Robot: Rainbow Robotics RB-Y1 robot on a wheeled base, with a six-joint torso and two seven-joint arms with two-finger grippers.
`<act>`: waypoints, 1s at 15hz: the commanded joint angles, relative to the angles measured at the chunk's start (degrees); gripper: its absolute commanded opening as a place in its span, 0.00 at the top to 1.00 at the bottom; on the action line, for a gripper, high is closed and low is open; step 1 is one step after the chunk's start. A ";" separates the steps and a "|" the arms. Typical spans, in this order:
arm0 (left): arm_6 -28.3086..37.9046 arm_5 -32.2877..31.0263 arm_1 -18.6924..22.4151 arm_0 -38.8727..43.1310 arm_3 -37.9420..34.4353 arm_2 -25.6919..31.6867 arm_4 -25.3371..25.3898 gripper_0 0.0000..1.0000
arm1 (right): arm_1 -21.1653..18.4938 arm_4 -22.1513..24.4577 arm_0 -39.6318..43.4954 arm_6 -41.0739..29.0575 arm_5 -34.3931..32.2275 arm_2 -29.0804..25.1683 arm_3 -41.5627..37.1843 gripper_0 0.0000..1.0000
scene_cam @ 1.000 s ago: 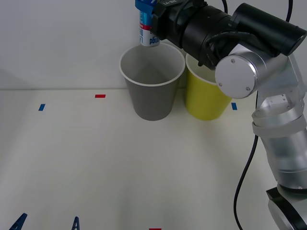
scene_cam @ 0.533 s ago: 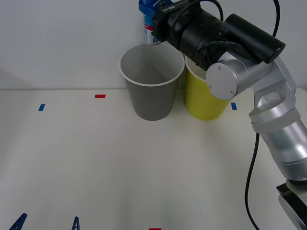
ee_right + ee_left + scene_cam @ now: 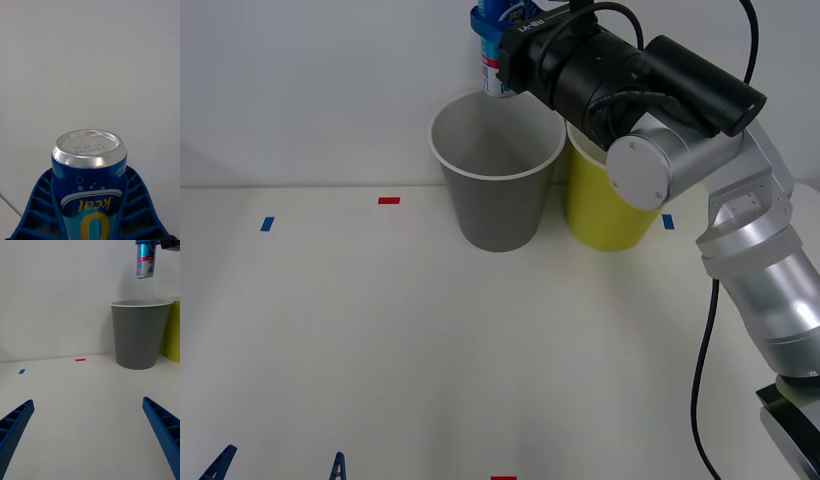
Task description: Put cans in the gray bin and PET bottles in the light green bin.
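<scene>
My right gripper [image 3: 498, 30] is starting to open around the slim blue-and-white can [image 3: 495, 60], holding it upright in the air just above the far rim of the gray bin [image 3: 498, 185]. The right wrist view has the can's silver end [image 3: 89, 147] between my blue ribbed fingers [image 3: 41, 202]. The can [image 3: 145, 260] also hangs over the gray bin [image 3: 139, 335] in the left wrist view. The light green bin [image 3: 610, 205] stands beside the gray one, partly hidden behind my right arm. My left gripper [image 3: 90, 435] is open, low over the table near its front edge.
Small red [image 3: 388, 200] and blue [image 3: 267, 224] tape marks lie on the white table left of the bins. Another blue mark [image 3: 667, 221] sits right of the green bin. A pale wall stands directly behind the bins.
My right arm has swung in and moved the can slightly down and to the right, still above the gray bin. The left gripper has not moved.
</scene>
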 commanded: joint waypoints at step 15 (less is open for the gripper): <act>0.00 0.00 0.00 0.00 0.00 0.00 0.00 0.00 | 1.08 1.69 6.07 1.93 -2.62 -0.97 -7.57 0.00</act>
